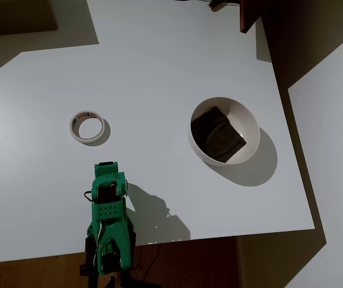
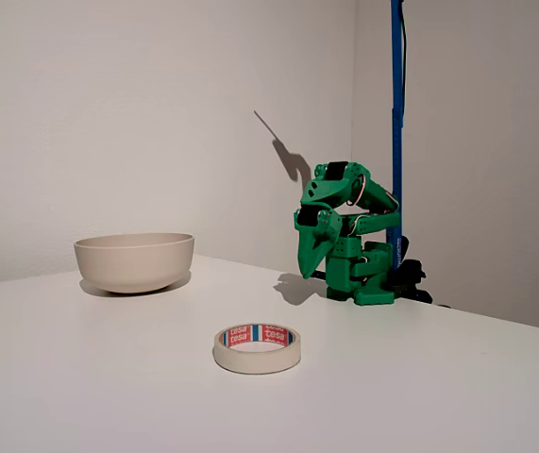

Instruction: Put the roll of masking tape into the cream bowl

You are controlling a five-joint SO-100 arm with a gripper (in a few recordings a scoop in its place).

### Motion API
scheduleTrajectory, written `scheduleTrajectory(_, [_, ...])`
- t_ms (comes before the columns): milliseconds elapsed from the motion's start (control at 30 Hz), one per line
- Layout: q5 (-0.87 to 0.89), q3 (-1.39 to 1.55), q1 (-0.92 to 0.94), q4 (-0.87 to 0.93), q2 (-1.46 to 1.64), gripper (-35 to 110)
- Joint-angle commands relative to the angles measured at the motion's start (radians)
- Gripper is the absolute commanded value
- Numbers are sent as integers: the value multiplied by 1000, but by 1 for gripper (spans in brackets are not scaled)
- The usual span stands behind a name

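The roll of masking tape (image 1: 74, 127) lies flat on the white table, a small cream ring with red and blue print inside its core (image 2: 257, 360). The cream bowl (image 1: 250, 123) stands upright to the right of it in the overhead view, with a dark brown square pad (image 1: 217, 134) inside; in the fixed view the bowl (image 2: 135, 261) is at the left. My green gripper (image 1: 107, 169) is folded back near the table's front edge, a short way below the tape, fingers shut and empty. In the fixed view the gripper (image 2: 311, 271) points down at the table, apart from both objects.
The white table (image 1: 159, 60) ends just right of the bowl and just below the arm's base. A blue pole (image 2: 397, 113) rises behind the arm. A dark brown object (image 1: 249, 15) sticks in at the table's top right corner.
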Motion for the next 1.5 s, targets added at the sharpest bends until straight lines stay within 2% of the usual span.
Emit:
scheduleTrajectory(0, [11,-175,-18,-48,-221,-8])
scheduleTrajectory(333, [32,-690,-117,21,-948,-8])
scheduleTrajectory(500, [64,-830,-164,-5,-1163,-8])
scheduleTrajectory(600, [86,-888,-192,-14,-1253,16])
scheduleTrajectory(667, [87,-936,-199,-6,-1308,26])
scheduleTrajectory(1000, [97,-1183,-160,29,-1514,23])
scheduleTrajectory(1467, [114,-1187,-158,-44,-1649,20])
